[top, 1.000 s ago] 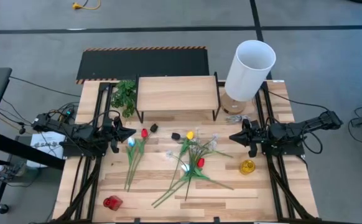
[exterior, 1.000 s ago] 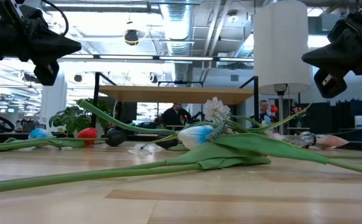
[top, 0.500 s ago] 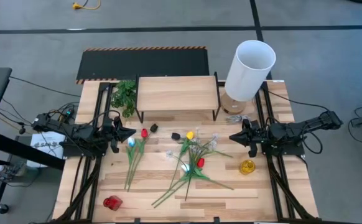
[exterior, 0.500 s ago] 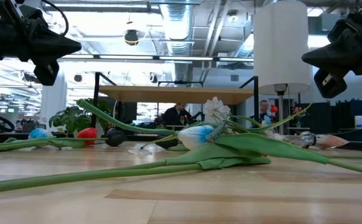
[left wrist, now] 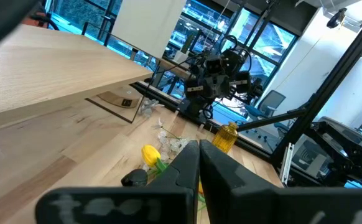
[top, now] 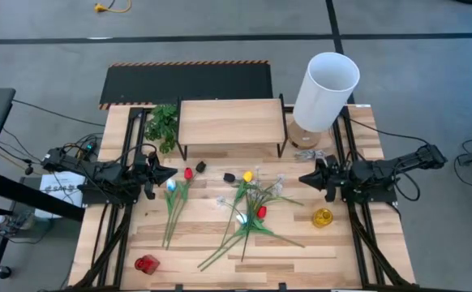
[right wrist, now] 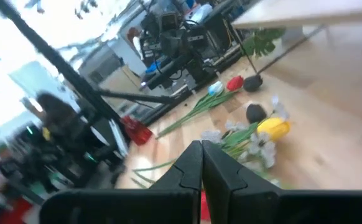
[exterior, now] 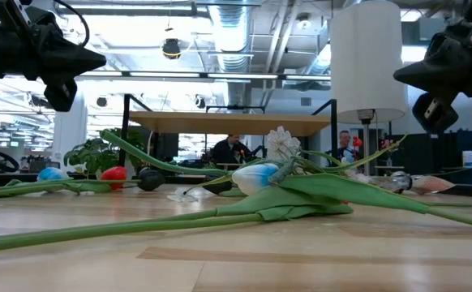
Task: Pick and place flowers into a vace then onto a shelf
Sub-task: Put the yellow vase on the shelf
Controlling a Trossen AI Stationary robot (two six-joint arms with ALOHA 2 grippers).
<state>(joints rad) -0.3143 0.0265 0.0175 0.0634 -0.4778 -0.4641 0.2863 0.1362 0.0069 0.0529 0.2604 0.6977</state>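
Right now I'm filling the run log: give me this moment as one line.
left gripper: shut, empty, above table | right gripper: shut, empty | flowers: lying on table | vase: empty | shelf: bare

Even, bright light falls from above; shadows are soft. The right wrist view is blurred, its bright background washed out.

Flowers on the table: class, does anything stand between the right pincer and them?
Nothing visible does. The right pincer hangs shut beside the flowers, with only bare table slats between; the yellow vase lies off to the side.
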